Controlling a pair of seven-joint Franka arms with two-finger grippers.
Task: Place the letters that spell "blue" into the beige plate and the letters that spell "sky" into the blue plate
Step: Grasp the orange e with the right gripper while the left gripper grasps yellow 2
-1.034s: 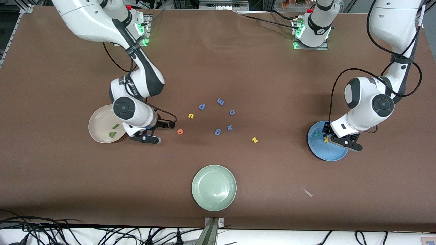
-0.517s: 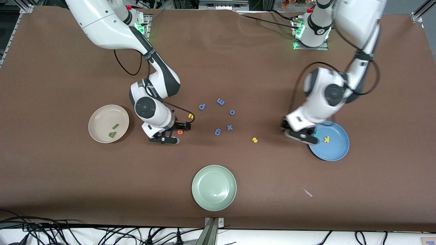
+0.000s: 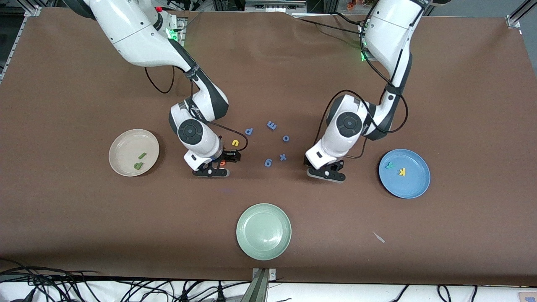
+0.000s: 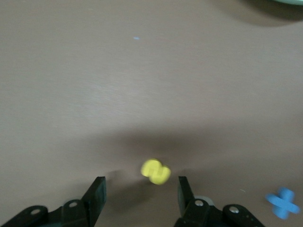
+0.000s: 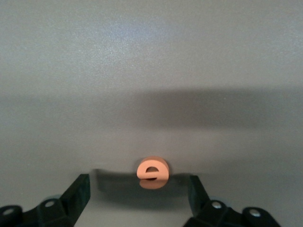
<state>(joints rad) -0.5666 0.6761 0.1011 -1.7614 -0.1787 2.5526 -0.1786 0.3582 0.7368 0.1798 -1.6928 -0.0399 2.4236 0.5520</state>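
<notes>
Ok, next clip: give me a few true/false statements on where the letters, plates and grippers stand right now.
1. The round beige plate holds the dark green foam b and thin green l bar. True.
2. The right gripper is open around the orange foam e. True.
3. The yellow foam s lies in the round blue plate. False: it is on the table between the open left gripper's fingers.
4. The pale green plate holds a letter. False: none.

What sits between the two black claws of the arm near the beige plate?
The orange e, lying on the table between the right gripper's open fingers; the right wrist view shows it.
</notes>
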